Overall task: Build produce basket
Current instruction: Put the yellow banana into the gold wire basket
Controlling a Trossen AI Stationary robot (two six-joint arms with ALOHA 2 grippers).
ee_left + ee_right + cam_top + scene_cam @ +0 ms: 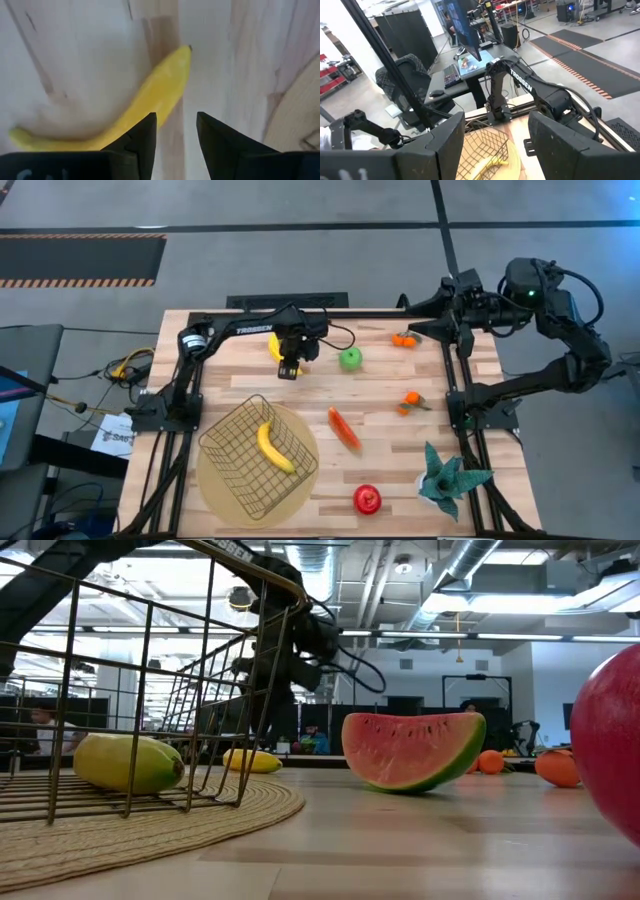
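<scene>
My left end effector [175,145] hovers, fingers partly open, over the second banana [274,346] on the surface, upper centre-left of frame. It looks light, stiff and slick; I'd pinch mid-body. The right end effector [495,145] waits, spread wide, upper right.

Yellow bananas [277,448], green apple [350,359], red-and-green wedge slice [413,750], dark wire basket [225,450].
</scene>
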